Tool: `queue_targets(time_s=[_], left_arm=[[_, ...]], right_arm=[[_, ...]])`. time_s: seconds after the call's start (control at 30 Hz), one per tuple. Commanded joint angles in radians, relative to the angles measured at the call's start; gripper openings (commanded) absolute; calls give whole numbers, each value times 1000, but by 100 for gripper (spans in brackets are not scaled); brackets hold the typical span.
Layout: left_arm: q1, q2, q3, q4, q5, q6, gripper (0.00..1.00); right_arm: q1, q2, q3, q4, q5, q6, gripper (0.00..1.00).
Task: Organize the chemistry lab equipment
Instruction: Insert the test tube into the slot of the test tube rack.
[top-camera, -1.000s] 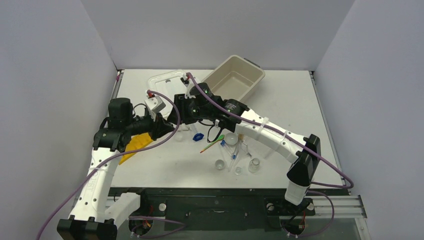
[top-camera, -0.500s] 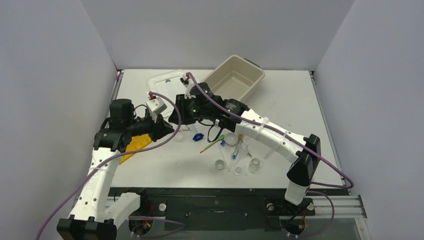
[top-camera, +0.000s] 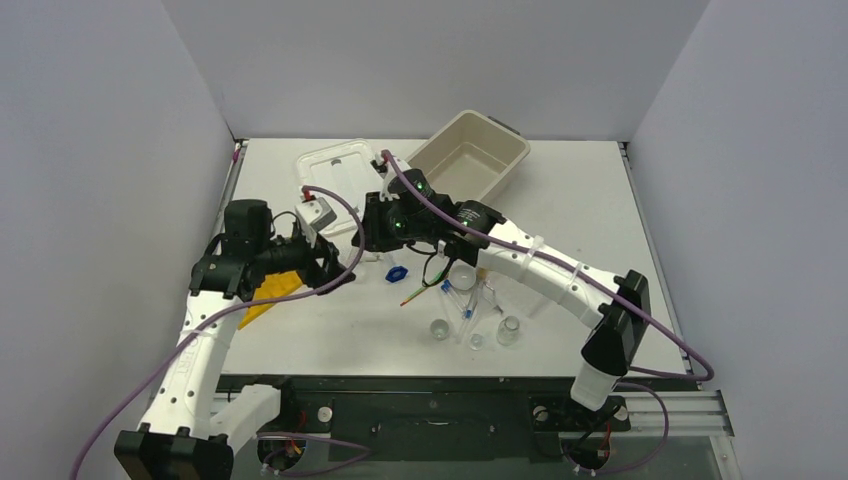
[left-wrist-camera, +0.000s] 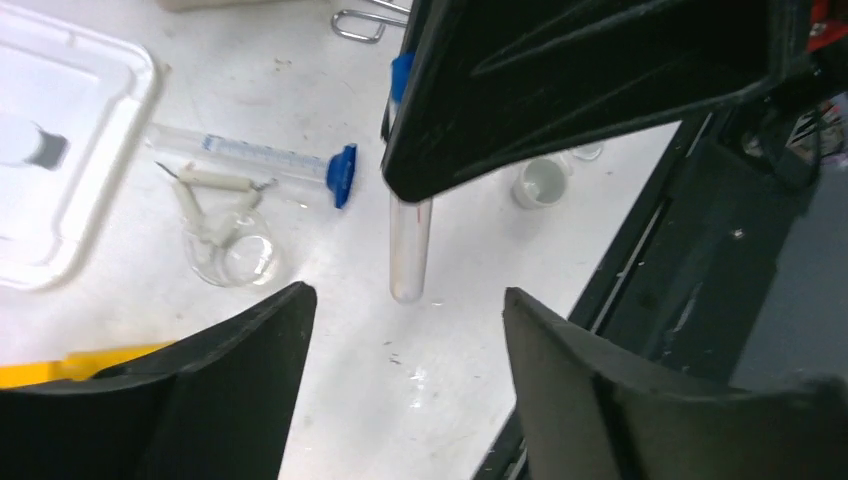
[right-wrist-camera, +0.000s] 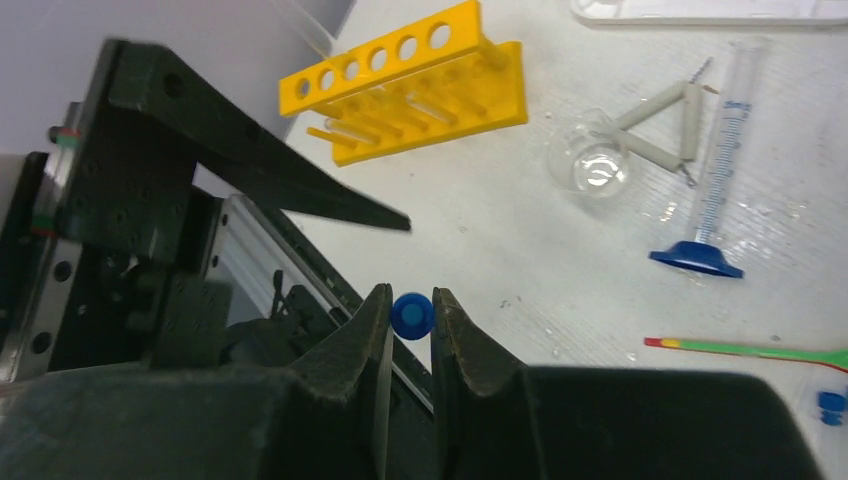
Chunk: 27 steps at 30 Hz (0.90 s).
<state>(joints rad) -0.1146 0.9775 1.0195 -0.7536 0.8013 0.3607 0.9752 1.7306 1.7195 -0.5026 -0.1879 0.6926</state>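
- Chemistry lab equipment is lying scattered at the lower centre of the overhead view, on the counter. It is well apart from the beige tub at upper centre, so sorting is looking barely begun.
- One white lid is resting left of the tub.
- One yellow tube rack is sitting at the upper left of the right wrist view, with clear tubes lying in it, too blurred for counting.
- Left tool is now standing with its jaws spread and empty, having just let go.
- Right tool is pinching one test tube near its blue cap, having just closed. A hand-over is finishing, and the tube is hanging at centre frame.
- One graduated cylinder, one beaker touching one white clay triangle, and one green spatula are lying at the right.
- Three small clear vessels are standing at lower centre overhead.
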Motion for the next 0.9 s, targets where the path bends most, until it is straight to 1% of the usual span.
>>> queue_targets(time_s=[0.0, 0.03, 0.07, 0.2, 0.27, 0.3, 0.4, 0.43, 0.53, 0.57, 0.67, 0.77, 0.87], left_arm=[[1, 15, 34, -64, 18, -3, 87], [1, 18, 46, -65, 20, -12, 95], [1, 25, 53, -61, 20, -19, 99], [1, 66, 103, -64, -15, -67, 97], [2, 87, 133, -85, -61, -79, 97], [2, 93, 147, -94, -108, -80, 97], [3, 128, 166, -113, -201, -68, 97], [3, 141, 168, -115, -215, -68, 97], [3, 167, 183, -125, -258, -85, 97], [3, 178, 185, -127, -261, -88, 97], [3, 195, 198, -127, -278, -98, 97], [3, 205, 207, -121, -286, -103, 97], [3, 212, 209, -102, -308, -118, 97]], right_arm=[[-18, -88, -45, -26, 97, -45, 0], [-19, -104, -55, -34, 110, -50, 0], [-20, -115, -78, -36, 141, -58, 0], [-49, -188, -177, -46, 228, -66, 0], [-74, -236, -242, -58, 289, -69, 0], [-96, -274, -290, -67, 307, -71, 0], [-159, -374, -389, -86, 436, -86, 0], [-175, -393, -443, -88, 493, -89, 0], [-250, -468, -547, -66, 587, -95, 0], [-262, -477, -590, -58, 628, -95, 0], [-332, -503, -681, -20, 672, -84, 0], [-376, -502, -727, 24, 718, -89, 0], [-430, -472, -764, 67, 729, -85, 0]])
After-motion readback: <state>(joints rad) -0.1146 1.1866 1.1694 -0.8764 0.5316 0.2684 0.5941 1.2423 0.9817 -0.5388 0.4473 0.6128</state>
